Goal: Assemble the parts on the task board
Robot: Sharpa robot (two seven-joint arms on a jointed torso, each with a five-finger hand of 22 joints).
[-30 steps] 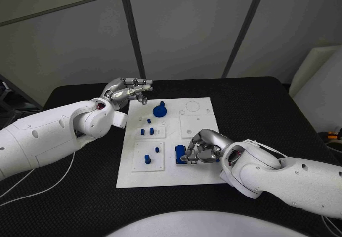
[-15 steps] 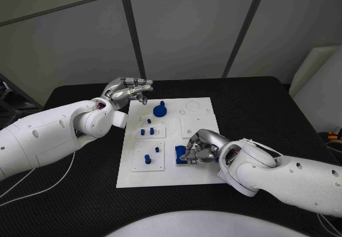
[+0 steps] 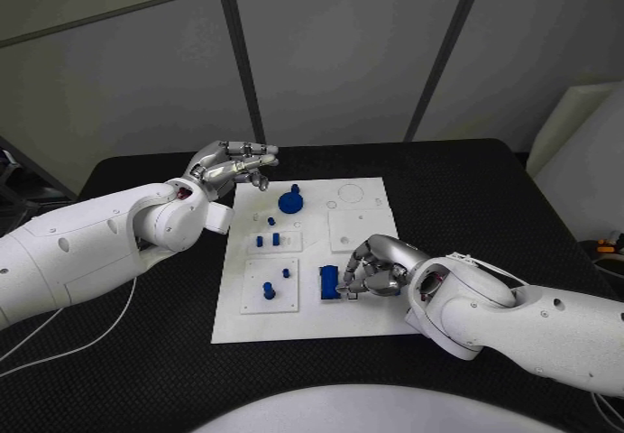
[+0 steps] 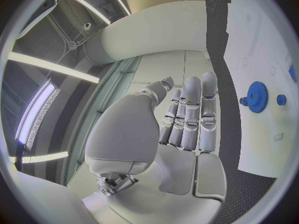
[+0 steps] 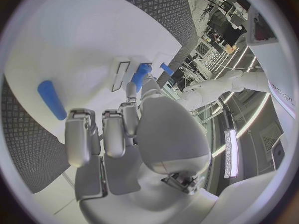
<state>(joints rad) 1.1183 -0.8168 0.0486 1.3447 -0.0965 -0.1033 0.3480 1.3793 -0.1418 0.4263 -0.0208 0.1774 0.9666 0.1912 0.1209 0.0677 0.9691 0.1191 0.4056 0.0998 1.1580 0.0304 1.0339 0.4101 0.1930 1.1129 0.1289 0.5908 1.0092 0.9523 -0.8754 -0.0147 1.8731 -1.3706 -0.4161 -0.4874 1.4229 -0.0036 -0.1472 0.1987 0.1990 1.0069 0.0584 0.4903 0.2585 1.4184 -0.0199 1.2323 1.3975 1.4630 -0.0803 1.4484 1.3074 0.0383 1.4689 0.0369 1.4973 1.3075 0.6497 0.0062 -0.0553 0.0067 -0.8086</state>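
Two silver hands show in the head view: the left hand point(image 3: 232, 165) hovers curled and holding nothing beyond the white task board point(image 3: 312, 311) on the black surface point(image 3: 156, 361); the right hand point(image 3: 373, 271) touches a blue rectangular block point(image 3: 330, 282). Left wrist view: a blue gear point(image 4: 256, 97) sits on the board. Right wrist view: a blue bar point(image 5: 51, 99) lies beside the fingers point(image 5: 79, 139).

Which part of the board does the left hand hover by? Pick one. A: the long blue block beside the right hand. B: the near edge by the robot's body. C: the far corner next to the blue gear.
C: the left hand hangs at the far left corner of the task board, close to the blue gear.
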